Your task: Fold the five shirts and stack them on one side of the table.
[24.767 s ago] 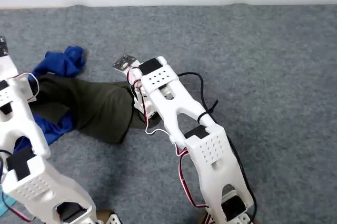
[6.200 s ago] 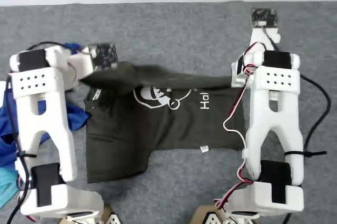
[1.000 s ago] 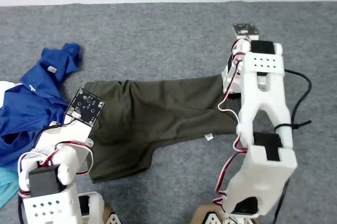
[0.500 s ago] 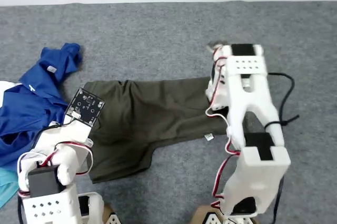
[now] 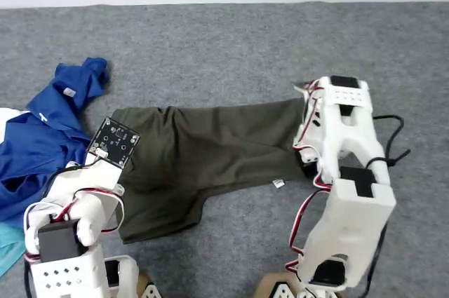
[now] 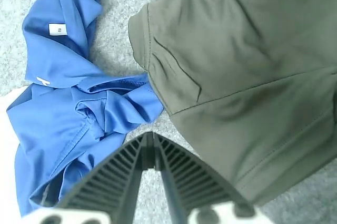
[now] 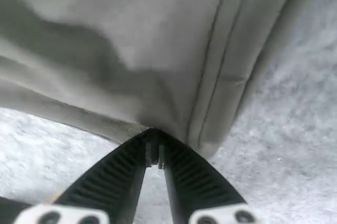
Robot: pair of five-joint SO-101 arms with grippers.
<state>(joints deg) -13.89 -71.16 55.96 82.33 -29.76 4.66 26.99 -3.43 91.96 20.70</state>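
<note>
**Two claws closed, one shirt half folded**

Nearest you, the left claw (image 6: pixel 152 137) hangs pressed together and empty over the gap between two shirts, probably parked clear of the fold. Beyond it, the dark olive cotton shirt (image 5: pixel 210 151) lies flat on the grey carpeted tabletop (image 5: pixel 231 45). The right claw (image 7: pixel 152 135) appears to pinch its hem, likely to carry that edge across. Farther left, the crumpled blue shirt (image 5: pixel 42 147) is not yet folded.
</note>
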